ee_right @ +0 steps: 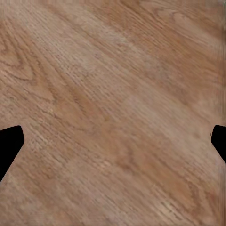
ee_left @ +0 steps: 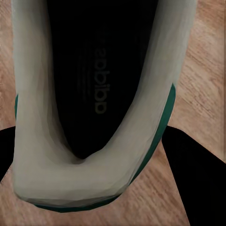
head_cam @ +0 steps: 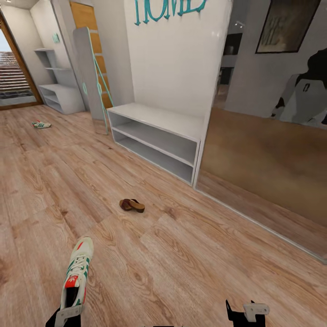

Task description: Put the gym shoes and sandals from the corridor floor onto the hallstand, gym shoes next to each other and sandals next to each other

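A cream-white gym shoe (head_cam: pixel 78 271) with green stripes and a red tongue is at the lower left, toe pointing away from me. My left gripper (head_cam: pixel 67 314) is shut on its heel; in the left wrist view the heel (ee_left: pixel 94 183) sits between the black fingers (ee_left: pixel 197 179). The second gym shoe (head_cam: pixel 41 124) lies far off on the corridor floor (head_cam: pixel 190 254). A dark brown sandal (head_cam: pixel 131 205) lies on the planks in mid view. The hallstand (head_cam: pixel 59 93) stands at the far left. My right gripper (head_cam: pixel 245 312) is open above bare floor (ee_right: pixel 113 108).
A low white two-tier shelf bench (head_cam: pixel 156 136) stands against the wall ahead, with a tall mirror panel (head_cam: pixel 268 150) to its right and a leaning mirror (head_cam: pixel 91 77) to its left. A doorway (head_cam: pixel 13 77) opens at the far left.
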`<state>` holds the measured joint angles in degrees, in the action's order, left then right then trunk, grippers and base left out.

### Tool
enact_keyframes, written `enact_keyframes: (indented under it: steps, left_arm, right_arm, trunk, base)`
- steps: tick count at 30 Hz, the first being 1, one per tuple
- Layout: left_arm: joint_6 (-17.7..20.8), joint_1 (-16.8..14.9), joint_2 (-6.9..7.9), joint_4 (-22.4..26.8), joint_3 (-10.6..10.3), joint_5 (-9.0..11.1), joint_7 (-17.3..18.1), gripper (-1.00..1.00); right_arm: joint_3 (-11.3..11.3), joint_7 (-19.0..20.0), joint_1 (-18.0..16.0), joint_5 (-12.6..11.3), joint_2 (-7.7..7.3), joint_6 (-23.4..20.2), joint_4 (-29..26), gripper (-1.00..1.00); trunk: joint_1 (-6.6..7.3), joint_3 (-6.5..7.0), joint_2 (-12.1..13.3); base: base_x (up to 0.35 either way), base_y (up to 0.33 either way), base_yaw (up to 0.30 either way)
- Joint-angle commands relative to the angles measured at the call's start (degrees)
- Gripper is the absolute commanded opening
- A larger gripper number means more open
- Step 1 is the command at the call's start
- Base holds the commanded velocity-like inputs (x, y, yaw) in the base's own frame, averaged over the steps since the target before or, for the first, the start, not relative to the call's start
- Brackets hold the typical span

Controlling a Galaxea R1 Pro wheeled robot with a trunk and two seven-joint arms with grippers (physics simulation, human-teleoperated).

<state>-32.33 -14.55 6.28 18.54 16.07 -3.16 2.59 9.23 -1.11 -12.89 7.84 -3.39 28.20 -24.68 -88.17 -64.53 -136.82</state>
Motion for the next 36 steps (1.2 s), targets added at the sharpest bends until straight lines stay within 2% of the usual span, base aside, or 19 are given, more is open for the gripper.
enact_keyframes:
  steps: [1,3,7,10,22,36]
  left_arm:
    - [-0.20,-0.04,-0.02,-0.07,0.45,-0.32,0.21,-1.00]
    - [-0.23,-0.04,0.01,-0.07,0.45,-0.11,0.22,-1.00]
    - [-0.26,-0.04,0.00,-0.08,0.45,1.34,0.22,-1.00]
    - [-0.27,-0.04,-0.02,-0.08,0.45,1.95,0.28,-1.00]
    - [-0.27,-0.04,-0.08,-0.08,0.37,2.35,0.31,-1.00]
    - [-0.28,-0.04,-0.47,-0.08,0.29,2.09,0.38,-1.00]
  right_arm:
    - [0.86,-0.12,-0.03,0.62,-0.14,0.18,0.03,1.00]
    - [1.67,-0.12,-0.03,0.61,-0.44,0.18,0.01,1.00]
    - [4.68,-0.08,-0.03,0.60,-1.16,0.14,-0.10,1.00]
    - [5.81,-0.02,-0.03,0.60,-1.29,0.08,-0.13,1.00]
    - [6.20,0.08,-0.03,0.76,-0.82,0.06,-0.05,1.00]
    - [6.22,-0.01,-0.03,0.77,-0.66,0.10,0.04,1.00]
  trunk:
    - [0.23,0.24,0.40]
    - [0.67,0.77,1.20]
    - [1.55,1.85,2.81]
    - [2.21,2.66,4.01]
    - [4.85,5.30,8.82]
    - [4.85,5.31,8.82]
  base:
    - [0.000,0.000,0.000]
    - [0.000,0.000,0.000]
    - [0.000,0.000,0.000]
    - [0.000,0.000,0.000]
    - [0.000,0.000,0.001]
    - [0.000,0.000,0.236]
